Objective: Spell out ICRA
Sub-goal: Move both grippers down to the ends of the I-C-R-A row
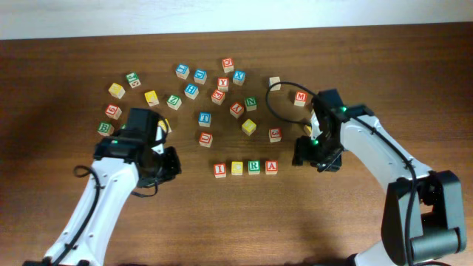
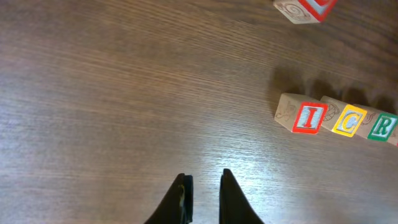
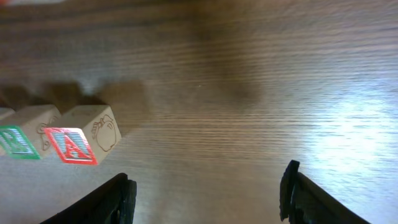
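Observation:
Four letter blocks stand in a row at the table's front middle: the red I block (image 1: 220, 170), the yellow C block (image 1: 237, 168), the green R block (image 1: 254, 167) and the red A block (image 1: 271, 167). In the left wrist view the I block (image 2: 309, 118), C block (image 2: 349, 121) and R block (image 2: 380, 126) show at the right. In the right wrist view the A block (image 3: 73, 145) and R block (image 3: 15, 140) show at the left. My left gripper (image 1: 171, 162) (image 2: 206, 180) is shut and empty, left of the row. My right gripper (image 1: 309, 157) (image 3: 208, 180) is open and empty, right of the A block.
Many loose letter blocks lie scattered behind the row, among them a red block (image 1: 205, 139), a yellow block (image 1: 249, 126), a red block (image 1: 275, 134) and an M block (image 1: 300, 97). A black cable (image 1: 275, 103) loops near the right arm.

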{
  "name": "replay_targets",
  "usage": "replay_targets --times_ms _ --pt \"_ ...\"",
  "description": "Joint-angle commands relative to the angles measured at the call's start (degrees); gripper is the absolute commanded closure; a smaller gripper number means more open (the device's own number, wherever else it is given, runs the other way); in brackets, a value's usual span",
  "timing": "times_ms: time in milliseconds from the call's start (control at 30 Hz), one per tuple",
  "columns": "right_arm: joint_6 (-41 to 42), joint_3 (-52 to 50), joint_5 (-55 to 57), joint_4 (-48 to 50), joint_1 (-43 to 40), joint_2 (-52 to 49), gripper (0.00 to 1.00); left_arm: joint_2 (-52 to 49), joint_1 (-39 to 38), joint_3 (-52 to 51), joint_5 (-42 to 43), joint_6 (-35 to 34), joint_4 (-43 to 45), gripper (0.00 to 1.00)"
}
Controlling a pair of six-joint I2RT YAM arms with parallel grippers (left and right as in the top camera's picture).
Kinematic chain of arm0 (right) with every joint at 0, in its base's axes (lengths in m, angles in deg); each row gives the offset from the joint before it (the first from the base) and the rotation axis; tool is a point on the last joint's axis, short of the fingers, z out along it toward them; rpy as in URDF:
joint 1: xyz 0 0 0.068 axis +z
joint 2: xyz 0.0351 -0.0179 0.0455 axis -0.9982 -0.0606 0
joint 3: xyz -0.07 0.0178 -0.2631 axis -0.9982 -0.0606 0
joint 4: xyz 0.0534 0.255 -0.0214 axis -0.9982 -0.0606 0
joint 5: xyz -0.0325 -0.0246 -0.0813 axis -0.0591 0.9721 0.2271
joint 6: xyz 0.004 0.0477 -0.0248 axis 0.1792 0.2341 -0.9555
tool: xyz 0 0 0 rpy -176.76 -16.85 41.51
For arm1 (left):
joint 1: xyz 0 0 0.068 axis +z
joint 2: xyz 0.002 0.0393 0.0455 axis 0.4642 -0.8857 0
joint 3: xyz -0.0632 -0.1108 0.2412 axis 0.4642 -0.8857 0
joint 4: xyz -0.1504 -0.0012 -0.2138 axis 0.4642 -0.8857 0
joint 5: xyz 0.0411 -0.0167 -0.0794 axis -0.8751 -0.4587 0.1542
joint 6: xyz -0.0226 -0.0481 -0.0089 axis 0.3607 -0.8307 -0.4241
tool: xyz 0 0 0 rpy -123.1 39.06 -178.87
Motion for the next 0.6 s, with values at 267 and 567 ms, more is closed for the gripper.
replay_targets --times_ms 267,567 --pt "4.59 -7.50 -4.15 11.43 1.25 -0.04 0.96 -16.13 -8.61 -0.15 -0.92 -1.42 7.21 0.95" --pt "10.40 -8.74 0.42 16.28 8.72 -0.11 0.96 -21.20 -11.54 -0.15 6.84 -1.44 10.21 0.96"
